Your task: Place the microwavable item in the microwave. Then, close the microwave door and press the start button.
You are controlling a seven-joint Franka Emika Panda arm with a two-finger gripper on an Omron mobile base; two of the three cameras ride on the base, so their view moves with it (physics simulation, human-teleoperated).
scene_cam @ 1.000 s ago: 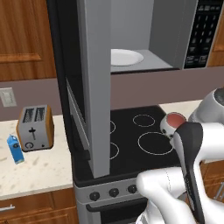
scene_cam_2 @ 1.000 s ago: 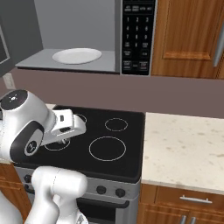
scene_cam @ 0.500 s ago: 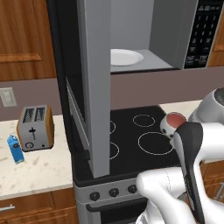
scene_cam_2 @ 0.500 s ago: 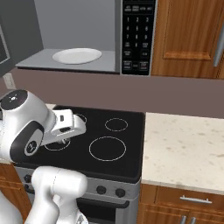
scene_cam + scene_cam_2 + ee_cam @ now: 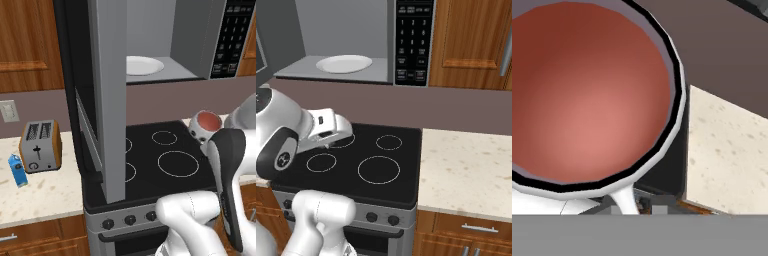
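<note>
**Mug up at end effector, microwave open**

Mug (image 5: pixel 205 125) sits right at the end effector, over the stove's (image 5: pixel 387 165) right side, tipped so its reddish mouth faces up and toward cam. Hand view: mug mouth fills the frame, handle stub low centre. Mug has moved with the gripper, so it's held. Microwave (image 5: pixel 200 45) above and to the left, door (image 5: pixel 107 95) swung wide open. Inside: white plate (image 5: pixel 344 63), nothing on it. Keypad (image 5: pixel 415 42) markings too small to read. Counter (image 5: pixel 466 170) just right.

base views flank stove (image 5: pixel 170 165), hand close-up
</note>
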